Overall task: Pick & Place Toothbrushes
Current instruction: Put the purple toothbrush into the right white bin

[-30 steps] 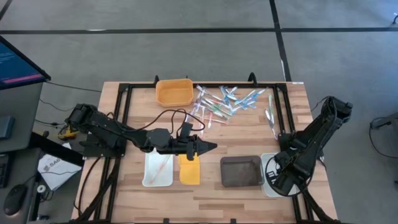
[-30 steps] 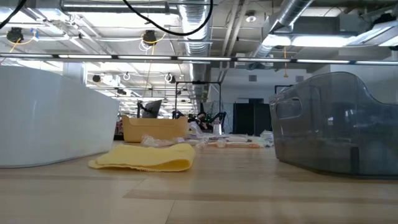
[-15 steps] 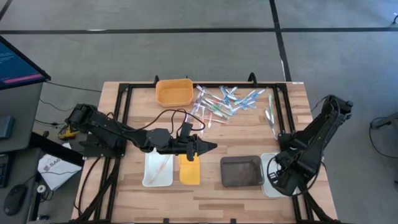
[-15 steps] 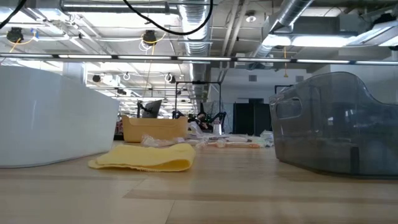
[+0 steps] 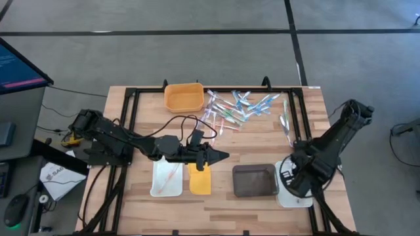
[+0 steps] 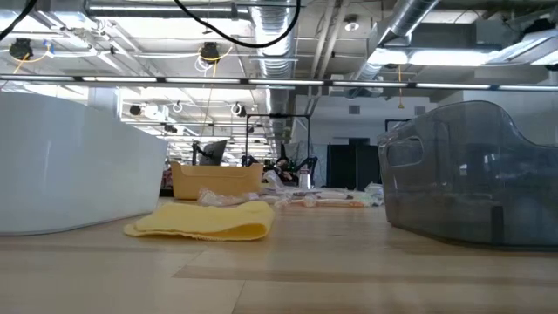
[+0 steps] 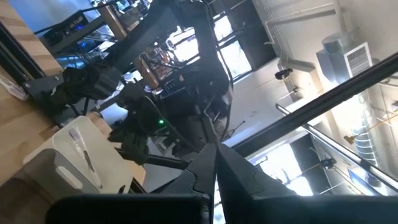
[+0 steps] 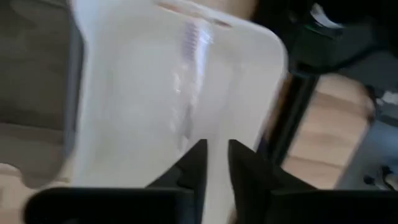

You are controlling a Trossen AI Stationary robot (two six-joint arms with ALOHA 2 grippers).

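The right gripper's (image 8: 216,147) jaws stand a narrow gap apart with nothing between them, above a clear toothbrush (image 8: 187,74) lying in the white tray (image 5: 282,198). The left gripper (image 5: 223,155) is closed and empty over the yellow folded cloth. Over the last second the right arm has shifted slightly over that tray. This suggests one brush has just been delivered, while the pile of toothbrushes (image 5: 237,107) at the table's far side remains to be moved.
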